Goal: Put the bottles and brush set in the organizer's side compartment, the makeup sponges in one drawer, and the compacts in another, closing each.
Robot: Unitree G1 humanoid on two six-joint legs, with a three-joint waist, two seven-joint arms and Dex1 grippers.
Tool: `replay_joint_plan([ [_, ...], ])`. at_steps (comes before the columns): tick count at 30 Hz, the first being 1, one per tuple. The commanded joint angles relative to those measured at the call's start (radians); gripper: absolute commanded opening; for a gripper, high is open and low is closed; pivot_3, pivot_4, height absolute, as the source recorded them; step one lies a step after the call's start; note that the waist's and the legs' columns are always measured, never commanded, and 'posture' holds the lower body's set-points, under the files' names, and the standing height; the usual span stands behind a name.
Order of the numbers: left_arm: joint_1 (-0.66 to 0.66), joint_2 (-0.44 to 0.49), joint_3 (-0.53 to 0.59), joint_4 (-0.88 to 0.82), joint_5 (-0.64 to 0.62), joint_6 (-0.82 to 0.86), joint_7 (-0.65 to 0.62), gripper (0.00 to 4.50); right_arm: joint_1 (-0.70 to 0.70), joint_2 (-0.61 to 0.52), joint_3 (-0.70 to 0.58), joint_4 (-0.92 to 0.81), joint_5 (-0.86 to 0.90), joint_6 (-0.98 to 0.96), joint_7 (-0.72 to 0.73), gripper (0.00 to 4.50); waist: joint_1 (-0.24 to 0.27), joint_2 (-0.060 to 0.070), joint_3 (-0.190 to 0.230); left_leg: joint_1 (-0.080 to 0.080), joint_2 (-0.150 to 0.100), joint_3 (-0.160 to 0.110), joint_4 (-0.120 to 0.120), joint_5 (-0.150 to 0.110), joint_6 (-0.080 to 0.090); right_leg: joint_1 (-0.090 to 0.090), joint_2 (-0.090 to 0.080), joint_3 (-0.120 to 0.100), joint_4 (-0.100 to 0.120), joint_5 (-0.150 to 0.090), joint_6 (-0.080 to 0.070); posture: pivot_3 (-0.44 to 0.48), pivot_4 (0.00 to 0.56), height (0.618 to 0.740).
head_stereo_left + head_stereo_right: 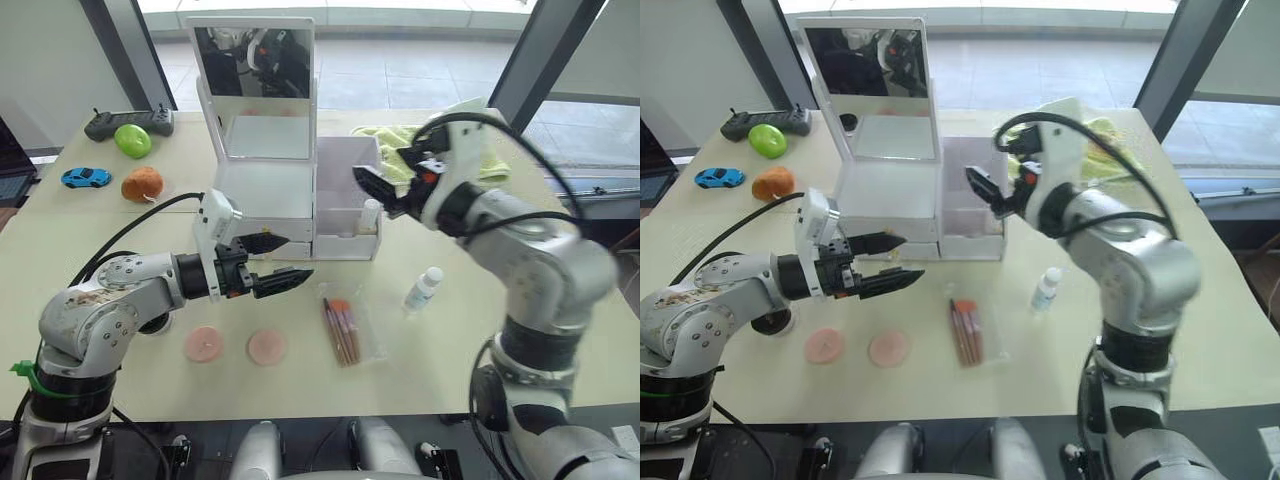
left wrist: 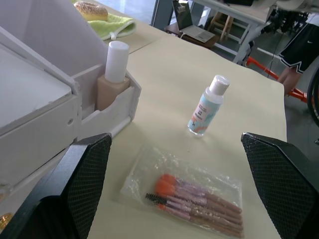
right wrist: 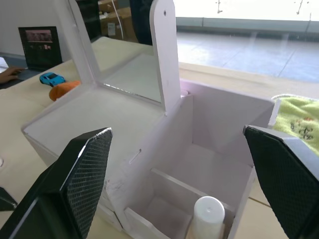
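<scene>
Two bottles are in sight: a beige bottle with a white cap (image 2: 113,74) stands upright in the front slot of the side compartment of the white plastic organizer with a raised mirror (image 1: 262,150), and a small clear bottle with a white cap and a blue label (image 1: 423,289) stands on the pale yellow desk (image 1: 591,387), right of centre in the head view. Just left of it, at lower centre, lies the clear bag of pink-handled brushes (image 1: 345,326). Two round pink makeup sponges (image 1: 235,345) lie side by side at lower left of centre, apart from the bag. The left claw (image 1: 272,264) hovers above the desk in front of the organizer's drawers, released, its black fingers spread with nothing between them. The right claw (image 1: 378,190) hangs over the side compartment, likewise released and empty. A green cloth (image 1: 405,140) lies to the right of the organizer.
</scene>
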Motion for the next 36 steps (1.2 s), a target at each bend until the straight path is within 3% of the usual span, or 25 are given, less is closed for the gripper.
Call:
replay_joint_plan([
  [1,0.027,0.053,0.038,-0.006,0.005,-0.041,-0.075,4.50,0.077,-0.099,-0.138,-0.106,0.105,0.039,0.082,4.49,-0.001,0.000,0.000,0.000,0.000,0.000,0.000,0.000,0.000,0.000,0.000,0.000,-0.001,0.000,0.000,0.000,0.150,0.740],
  [6,0.106,0.162,0.068,0.040,0.052,-0.153,-0.258,4.50,0.456,-0.313,-0.388,-0.126,0.219,-0.043,0.367,4.49,0.002,-0.001,0.001,0.000,0.000,0.000,-0.001,0.000,0.000,-0.001,0.000,0.000,-0.002,0.000,-0.001,0.000,0.150,0.740],
  [12,0.167,0.231,0.093,0.075,0.077,-0.216,-0.380,4.50,0.796,-0.399,-0.462,-0.102,0.157,-0.226,0.524,4.49,-0.003,-0.002,0.001,-0.003,0.001,0.003,-0.001,0.000,0.000,0.001,0.000,0.002,-0.003,-0.003,-0.006,0.000,0.150,0.740],
  [18,0.203,0.258,0.107,0.120,0.114,-0.277,-0.455,4.50,0.859,-0.391,-0.392,-0.084,0.127,-0.333,0.519,4.49,-0.002,-0.002,0.001,-0.003,0.001,0.004,-0.001,0.000,0.000,-0.004,0.000,0.002,-0.002,-0.001,-0.003,0.000,0.150,0.740],
  [24,0.191,0.230,0.165,0.206,0.112,-0.284,-0.411,4.50,0.811,-0.373,-0.298,-0.078,0.128,-0.356,0.456,4.49,0.003,-0.002,0.001,-0.004,0.001,0.004,0.000,0.000,0.000,-0.006,0.000,0.002,-0.002,-0.001,-0.003,0.000,0.150,0.740],
  [29,0.222,0.278,0.286,0.566,0.248,-0.412,-0.382,4.50,0.889,-0.356,-0.397,-0.069,0.132,-0.356,0.429,4.49,0.002,-0.002,0.001,-0.003,0.001,0.003,0.000,0.000,0.000,-0.006,0.000,0.002,-0.002,0.001,0.001,0.000,0.150,0.740],
  [33,0.118,0.334,0.352,0.990,0.379,-0.599,-0.243,4.50,1.019,-0.347,-0.572,-0.020,0.128,-0.405,0.477,4.49,0.003,-0.003,0.001,-0.003,0.001,0.003,-0.001,0.000,0.000,-0.008,0.000,0.001,-0.002,-0.001,-0.003,0.000,0.150,0.740],
  [36,0.056,0.381,0.365,1.199,0.450,-0.730,-0.170,4.50,1.087,-0.347,-0.694,0.076,0.106,-0.475,0.515,4.49,0.007,-0.007,0.001,0.000,0.001,0.004,-0.002,0.000,0.000,-0.008,-0.001,0.000,-0.004,-0.003,-0.005,0.000,0.150,0.740],
])
